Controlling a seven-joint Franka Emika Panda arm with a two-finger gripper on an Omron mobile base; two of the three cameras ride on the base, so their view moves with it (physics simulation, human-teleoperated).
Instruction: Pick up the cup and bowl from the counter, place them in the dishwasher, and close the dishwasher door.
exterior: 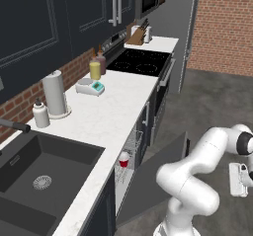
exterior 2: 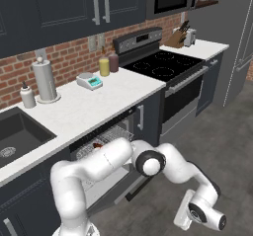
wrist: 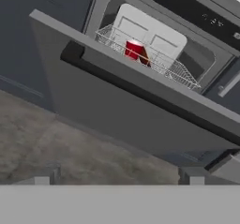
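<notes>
Left base view: the cup (exterior: 124, 159) stands in the pulled-out wire rack (exterior: 129, 153) of the dishwasher (exterior: 129, 173), under the counter (exterior: 116, 111) edge. The dishwasher door (exterior: 155, 173) hangs part open; the arm is bent low, to its right.

Right base view: the bowl (exterior 2: 97, 145) looks to lie in the rack, a dark sliver behind the arm. The gripper (exterior 2: 184, 216) sits well above the floor.

Hand view: fingers (wrist: 42, 177) spread wide, holding nothing, facing the door's outer face.

Judgement: 2 items loaded; only closing the door is left.
</notes>
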